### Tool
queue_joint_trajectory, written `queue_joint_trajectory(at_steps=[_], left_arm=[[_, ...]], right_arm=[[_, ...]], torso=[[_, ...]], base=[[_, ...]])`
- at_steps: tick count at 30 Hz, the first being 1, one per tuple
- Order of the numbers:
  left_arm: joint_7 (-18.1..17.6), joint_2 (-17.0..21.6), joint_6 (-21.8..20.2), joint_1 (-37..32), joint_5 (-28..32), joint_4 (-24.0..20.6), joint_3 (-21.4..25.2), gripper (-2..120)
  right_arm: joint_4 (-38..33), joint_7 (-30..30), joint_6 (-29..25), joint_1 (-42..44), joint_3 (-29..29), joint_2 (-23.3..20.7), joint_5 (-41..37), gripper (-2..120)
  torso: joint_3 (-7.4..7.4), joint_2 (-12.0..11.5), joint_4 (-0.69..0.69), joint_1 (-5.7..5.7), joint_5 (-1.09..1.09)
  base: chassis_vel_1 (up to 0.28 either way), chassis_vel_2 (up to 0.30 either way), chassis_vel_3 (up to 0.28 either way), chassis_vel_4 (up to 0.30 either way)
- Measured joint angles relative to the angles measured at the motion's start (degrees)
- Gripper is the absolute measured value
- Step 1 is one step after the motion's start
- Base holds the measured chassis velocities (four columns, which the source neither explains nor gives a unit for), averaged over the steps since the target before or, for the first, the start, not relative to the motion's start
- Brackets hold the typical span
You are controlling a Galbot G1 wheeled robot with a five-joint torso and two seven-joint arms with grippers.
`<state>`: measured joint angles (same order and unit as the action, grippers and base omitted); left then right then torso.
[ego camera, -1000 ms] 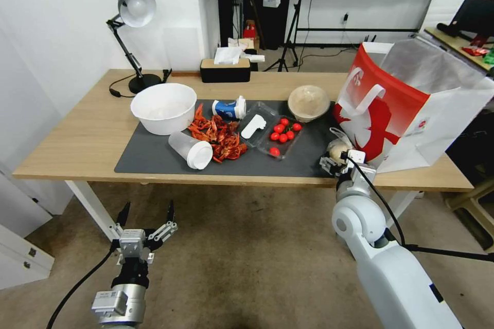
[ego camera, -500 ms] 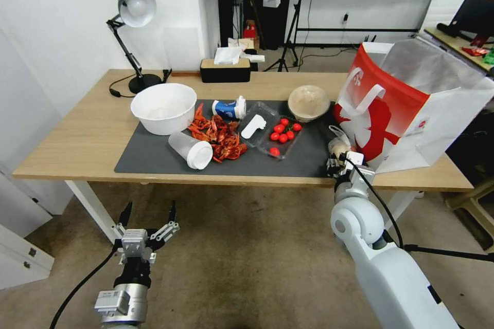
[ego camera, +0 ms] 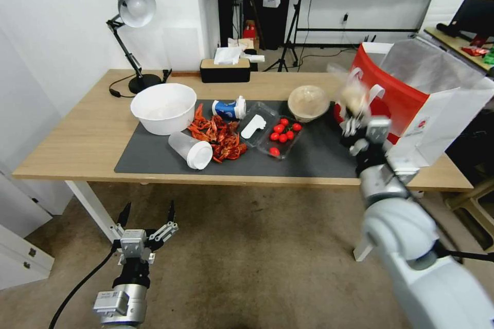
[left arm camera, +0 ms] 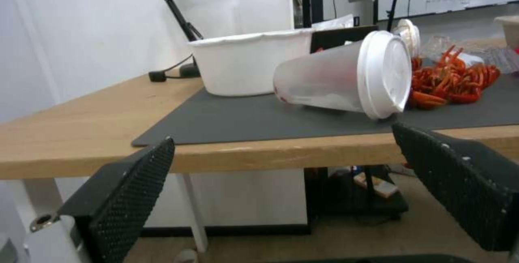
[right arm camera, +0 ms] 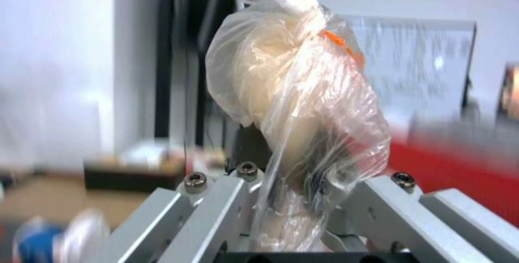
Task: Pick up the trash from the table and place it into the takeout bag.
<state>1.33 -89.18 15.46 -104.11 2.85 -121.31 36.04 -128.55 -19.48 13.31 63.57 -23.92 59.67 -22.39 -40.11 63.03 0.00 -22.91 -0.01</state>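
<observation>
Right gripper (ego camera: 355,123) raised above the bench (ego camera: 77,133) at its right end, clamped on the clear bag with round tan item (ego camera: 353,96), held just beside the red face of the takeout bag (ego camera: 411,103) and below its open rim. Seen far better from the right wrist: clear bag with round tan item (right arm camera: 294,93) standing up out of the closed gripper (right arm camera: 292,210), plastic bunched between the metal links, a small orange tie near the knot, red of the takeout bag (right arm camera: 460,165) blurred behind. Left gripper (ego camera: 146,216) low in front of the bench's near left corner, off the bench, fingers spread wide and holding nothing. From the left wrist, black textured fingers (left arm camera: 129,198) apart at bench-edge height, facing the translucent white-lidded cup (left arm camera: 346,76) lying on its side on the dark grey mat (left arm camera: 227,121), white bowl (left arm camera: 249,66) behind it, red scraps (left arm camera: 449,82) beside its lid. From the head, also on the mat: blue-white paper cup (ego camera: 229,109) on its side, tan lidded bowl (ego camera: 309,103) near the takeout bag, clear tray of cherry tomatoes (ego camera: 280,136) between them.
</observation>
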Motion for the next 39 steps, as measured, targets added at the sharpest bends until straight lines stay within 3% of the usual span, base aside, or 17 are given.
queue_joint_trajectory(at_steps=[9, 19, 24, 26, 28, 33, 36, 39], left_arm=[[0.02, 0.03, 0.31, -0.62, 0.24, -0.37, 0.83, 100], [0.03, 0.04, 0.36, -0.19, 0.46, -0.38, 1.04, 100], [0.05, -0.3, 0.23, 0.22, 0.18, 0.0, 0.58, 100], [0.05, -0.32, 0.22, 0.24, 0.18, 0.0, 0.58, 100], [0.05, -0.28, 0.17, 0.22, 0.18, 0.02, 0.72, 100], [0.05, -0.12, 0.11, 0.07, 0.18, 0.02, 0.84, 100], [0.05, -0.3, 0.06, 0.15, 0.14, 0.02, 0.83, 100], [0.05, -0.36, 0.04, 0.15, 0.09, 0.01, 0.82, 100]], right_arm=[[5.15, -2.99, -1.35, -10.44, -4.25, -5.05, -5.49, 7], [11.61, -11.18, 4.01, -13.81, -7.73, -8.14, -13.35, 7], [13.9, -12.2, 5.14, -14.42, -6.62, -7.65, -15.47, 25], [14.14, -12.31, 5.35, -14.51, -6.55, -7.63, -15.67, 27], [14.88, -12.51, 6.1, -14.74, -6.24, -7.54, -16.04, 40], [14.93, -12.7, 6.72, -15.0, -5.84, -7.27, -16.26, 54], [14.93, -12.92, 7.27, -15.31, -5.47, -7.04, -16.5, 70], [14.88, -12.92, 7.43, -15.31, -5.39, -7.05, -16.51, 79]], torso=[[0.0, 0.0, 0.02, -0.01, 0.01], [0.0, 0.0, -0.01, -0.01, 0.01], [0.0, 0.0, 0.01, -0.01, 0.01], [0.0, 0.0, 0.01, -0.01, 0.01], [0.0, 0.0, 0.0, -0.01, 0.01], [0.0, 0.0, 0.0, -0.01, 0.01], [0.0, 0.0, 0.01, -0.01, 0.0], [0.0, 0.0, 0.0, -0.01, 0.01]], base=[[0.0, 0.0, 0.0, 0.0], [0.0, 0.0, 0.0, 0.0], [0.0, 0.0, 0.0, 0.0], [0.0, 0.0, 0.0, 0.0], [0.0, 0.0, 0.0, 0.0], [0.0, 0.0, 0.0, 0.0], [0.0, 0.0, 0.0, 0.0], [0.0, 0.0, 0.0, 0.0]])
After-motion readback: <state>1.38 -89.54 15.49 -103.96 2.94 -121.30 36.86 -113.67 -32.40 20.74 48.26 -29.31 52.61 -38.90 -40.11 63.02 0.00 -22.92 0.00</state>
